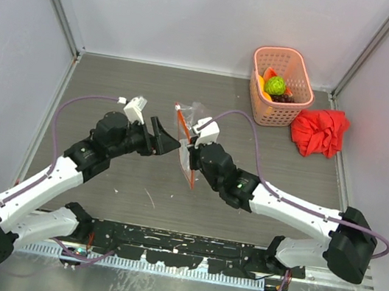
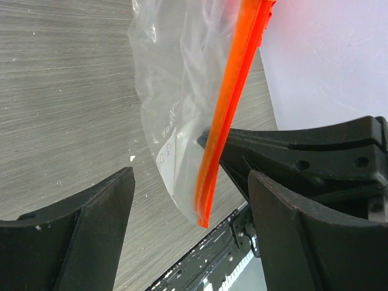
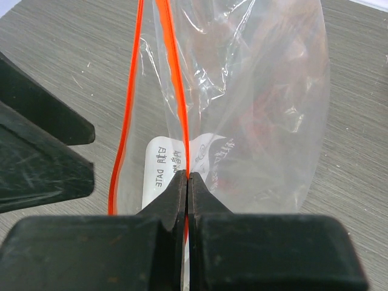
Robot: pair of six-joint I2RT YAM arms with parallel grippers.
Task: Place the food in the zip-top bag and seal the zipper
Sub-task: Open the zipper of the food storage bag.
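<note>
The word "DATE" was seen printed sideways on the white label panel of the zip-top bag, just left of the right gripper.

The clear zip-top bag hangs upright, the two strips of its orange-red zipper parted. The food sits heaped in the pink basket, well apart.

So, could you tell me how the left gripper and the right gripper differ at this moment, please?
The left gripper is open and empty; the right gripper is shut on the orange zipper of the bag. The left gripper merely faces the bag; the right gripper holds it up. Both point toward each other at the bag.
</note>
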